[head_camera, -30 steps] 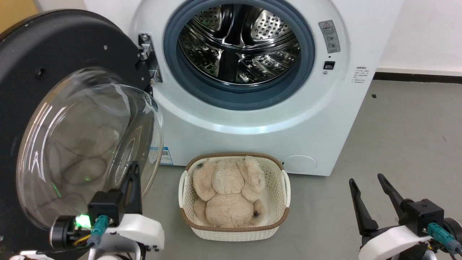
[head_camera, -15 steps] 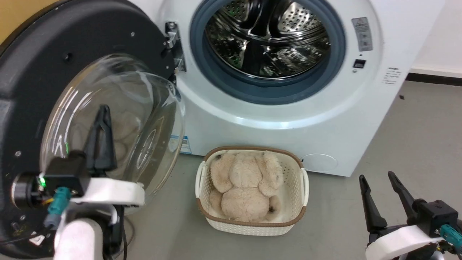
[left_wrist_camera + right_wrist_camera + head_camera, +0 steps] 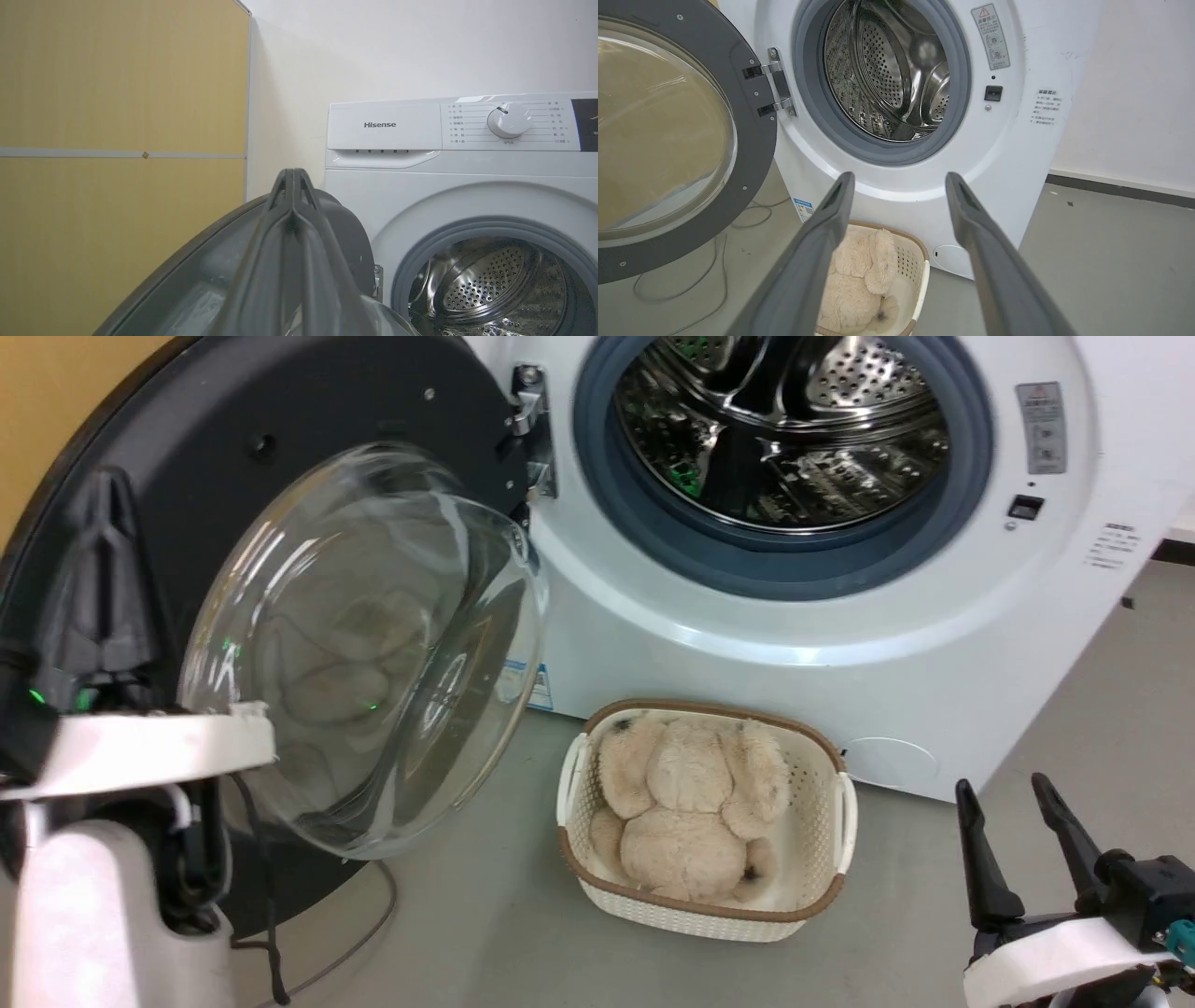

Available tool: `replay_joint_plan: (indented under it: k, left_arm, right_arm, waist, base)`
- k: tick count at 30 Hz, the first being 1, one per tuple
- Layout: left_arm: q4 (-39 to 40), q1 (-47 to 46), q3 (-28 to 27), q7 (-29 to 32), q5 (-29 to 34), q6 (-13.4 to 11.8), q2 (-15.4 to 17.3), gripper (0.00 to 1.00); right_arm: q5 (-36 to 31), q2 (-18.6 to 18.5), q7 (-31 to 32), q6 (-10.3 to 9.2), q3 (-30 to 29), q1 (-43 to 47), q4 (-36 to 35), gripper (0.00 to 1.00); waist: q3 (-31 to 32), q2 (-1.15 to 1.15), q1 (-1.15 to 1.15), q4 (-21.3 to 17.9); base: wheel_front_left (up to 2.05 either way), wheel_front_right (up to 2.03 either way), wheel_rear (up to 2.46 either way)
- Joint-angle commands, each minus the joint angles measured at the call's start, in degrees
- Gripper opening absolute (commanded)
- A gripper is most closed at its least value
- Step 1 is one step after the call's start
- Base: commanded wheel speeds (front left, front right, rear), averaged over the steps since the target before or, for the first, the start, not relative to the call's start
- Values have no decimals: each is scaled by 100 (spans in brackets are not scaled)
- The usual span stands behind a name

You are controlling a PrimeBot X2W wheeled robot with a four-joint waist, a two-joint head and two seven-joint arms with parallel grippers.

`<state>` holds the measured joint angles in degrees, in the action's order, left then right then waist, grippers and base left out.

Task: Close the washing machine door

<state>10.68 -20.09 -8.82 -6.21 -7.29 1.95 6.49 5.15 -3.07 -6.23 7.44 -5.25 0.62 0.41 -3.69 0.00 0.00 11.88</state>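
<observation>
Finding the door swung wide off the machine's left edge, we judge the closing hardly started: the full swing and the latching are left. Nearest, the right gripper stands with fingers apart, empty, over the floor. The left gripper, fingers pressed together and empty, sits before the door's outer rim; contact we cannot confirm. Beyond, the drum gapes.

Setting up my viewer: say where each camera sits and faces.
Head view: up top, looking down at the open door, drum and basket; left gripper and right gripper show.
Left wrist view: behind its shut fingers, facing over the door rim to the white dial.
Right wrist view: low, facing the drum between its open fingers.
All three share door and drum.
</observation>
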Motion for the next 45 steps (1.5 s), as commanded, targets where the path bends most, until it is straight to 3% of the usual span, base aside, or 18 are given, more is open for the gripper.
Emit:
replay_joint_plan:
  k: [1,5,6,12,13,26,34,45]
  left_arm:
    - [56,-190,-125,-59,-98,46,49,0]
    - [34,-368,-383,-107,-361,108,100,0]
    - [-141,-535,-721,-157,-841,158,211,0]
    - [-473,-688,-1275,27,-1679,197,303,0]
    - [-738,-764,-1578,258,-2207,162,322,0]
    - [-1969,-759,-2369,1664,-4368,243,274,0]
    - [-2610,-680,-2382,2465,-5280,364,205,0]
    - [-2236,-220,-1880,3423,-6449,437,-14,0]
  right_arm:
    - [49,8,-57,2,-41,-108,5,100]
    - [78,9,-105,2,-87,-105,15,100]
    - [124,10,-165,2,-113,-112,35,100]
    - [173,11,-236,3,-122,-150,63,100]
    - [196,11,-272,3,-143,-159,80,100]
    - [240,13,-428,3,-286,-161,108,100]
    - [273,15,-523,3,-340,-165,119,100]
    - [351,16,-655,4,-351,-168,137,100]
  waist:
    - [-27,0,0,99]
    - [-54,0,0,269]
    - [-86,0,0,466]
    - [-135,0,0,626]
    - [-150,0,0,703]
    - [-244,0,0,1017]
    - [-287,0,0,1202]
    - [-348,0,0,1416]
  base:
    - [0,0,0]
    - [0,0,0]
    - [0,0,0]
    - [0,0,0]
    - [0,0,0]
    - [0,0,0]
    - [0,0,0]
    - [0,0,0]
